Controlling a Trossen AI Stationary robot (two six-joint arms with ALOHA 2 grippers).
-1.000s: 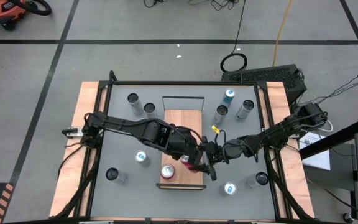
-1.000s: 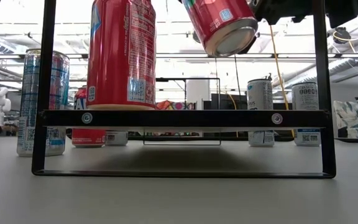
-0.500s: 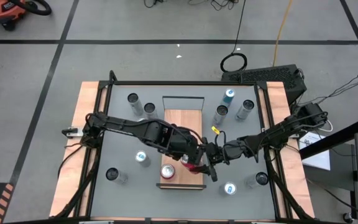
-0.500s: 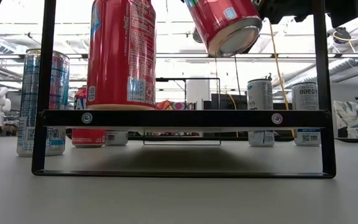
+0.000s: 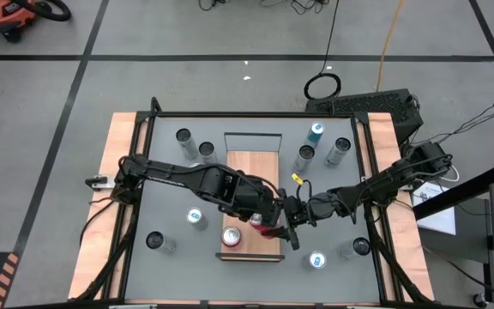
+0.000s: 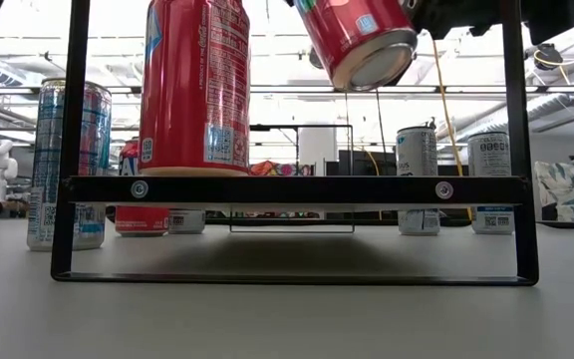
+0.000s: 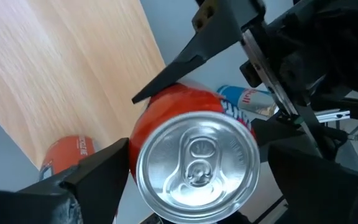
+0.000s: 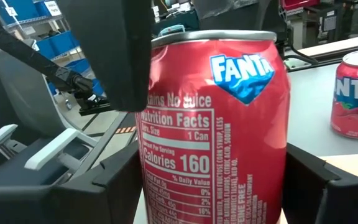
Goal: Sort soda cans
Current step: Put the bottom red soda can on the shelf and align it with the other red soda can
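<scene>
The red can [image 8: 213,118] hangs tilted above the wooden board [image 5: 249,172], clamped between the right gripper [image 5: 288,225] fingers while the left gripper [image 5: 268,221] straddles its top end-on, jaws wide.

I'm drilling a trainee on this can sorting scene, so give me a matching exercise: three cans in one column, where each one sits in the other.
Cans:
1. Fanta can in the right gripper
2. Nearest red can in the low view
3. Blue can beside two silver cans

Places:
A. Upright on the grey tabletop
B. Tilted, up in the air
C. Upright on the wooden board

Pairs: 1-B, 2-C, 3-A
</scene>
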